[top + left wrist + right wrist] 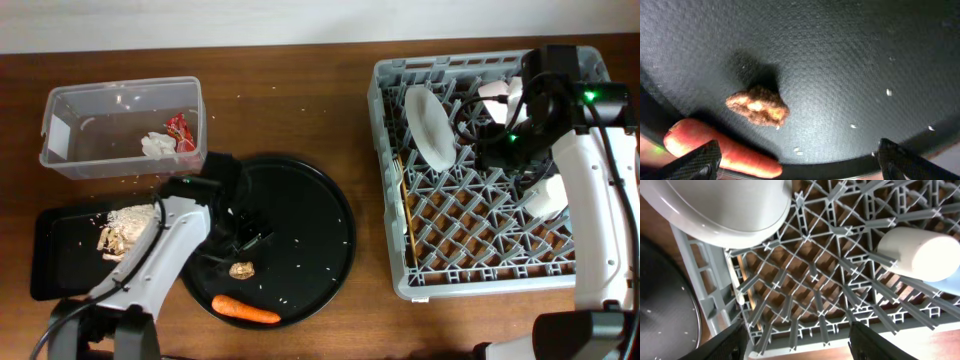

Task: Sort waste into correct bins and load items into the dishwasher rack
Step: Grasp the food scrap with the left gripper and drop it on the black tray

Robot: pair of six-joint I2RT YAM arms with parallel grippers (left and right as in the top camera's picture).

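Two things on round tray: food chunk just ahead of left gripper, off-centre toward carrot lying crosswise; fingers spread, empty; right gripper, also spread, well apart over rack.

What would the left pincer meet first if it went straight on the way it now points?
Probably the bare floor of the large round black tray, beside the brown crumbly food chunk. The open left pincer points down at it; the small orange carrot lies to one side. Depth is unclear.
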